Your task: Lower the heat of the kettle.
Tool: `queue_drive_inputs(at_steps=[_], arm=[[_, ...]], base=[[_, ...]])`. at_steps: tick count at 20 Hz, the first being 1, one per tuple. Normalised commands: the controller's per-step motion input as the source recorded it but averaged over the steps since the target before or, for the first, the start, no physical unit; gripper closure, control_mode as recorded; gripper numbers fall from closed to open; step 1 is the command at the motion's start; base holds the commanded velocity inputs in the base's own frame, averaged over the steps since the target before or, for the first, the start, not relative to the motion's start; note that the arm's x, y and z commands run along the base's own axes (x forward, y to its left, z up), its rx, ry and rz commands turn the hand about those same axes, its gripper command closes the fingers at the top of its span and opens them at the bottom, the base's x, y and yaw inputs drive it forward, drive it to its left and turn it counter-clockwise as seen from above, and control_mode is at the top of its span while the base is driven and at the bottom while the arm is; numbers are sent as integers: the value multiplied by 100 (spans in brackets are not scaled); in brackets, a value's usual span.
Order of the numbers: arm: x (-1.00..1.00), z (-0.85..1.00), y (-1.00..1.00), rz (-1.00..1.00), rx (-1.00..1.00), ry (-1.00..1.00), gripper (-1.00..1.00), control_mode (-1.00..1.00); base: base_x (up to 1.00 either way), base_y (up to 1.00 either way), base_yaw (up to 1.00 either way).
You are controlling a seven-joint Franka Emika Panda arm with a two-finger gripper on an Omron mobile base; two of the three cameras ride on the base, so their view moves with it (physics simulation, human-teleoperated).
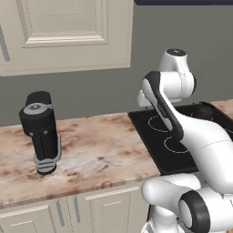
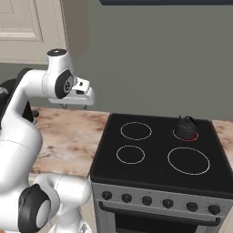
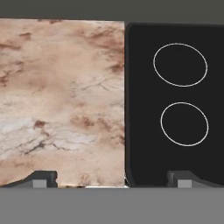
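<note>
Marbled brown worktop [image 2: 68, 136] runs left of the black stove [image 2: 154, 154], whose far right burner [image 2: 186, 135] glows red under the small black kettle [image 2: 185, 127]. Six knobs [image 2: 146, 200] line the stove's grey front. On the worktop's left stands a tall black appliance [image 1: 41, 132]. Above the worktop's right edge the hand [image 3: 111, 178] hangs wide open and empty, well apart from the kettle.

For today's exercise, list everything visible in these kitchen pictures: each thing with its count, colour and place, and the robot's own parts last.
kettle: one, black, on the back right burner, which glows red
stove: one, black top, four white burner rings
knobs: six, dark, along the stove's grey front
tall appliance: one, black with grey top, on the counter left of the stove
counter: one, brown marbled
cabinets: cream, above and below the counter
gripper: one, open, above the counter and stove edge
</note>
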Motion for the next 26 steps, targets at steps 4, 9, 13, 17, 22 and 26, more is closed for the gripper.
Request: queue_drive_inputs(at_steps=[4,9,13,17,22,26], arm=[[-2,-3,0,0,0,0,-100,-100],[-56,-36,-54,0,15,-24,-100,-100],[-52,-33,-98,1,27,-21,-100,-100],[-51,-36,-98,6,24,-22,-100,-100],[-52,-60,-64,11,8,-20,-100,-100],[-35,-71,-39,11,0,-16,-100,-100]], base=[[0,0,0],[0,0,0],[0,0,0],[0,0,0],[0,0,0],[0,0,0]])
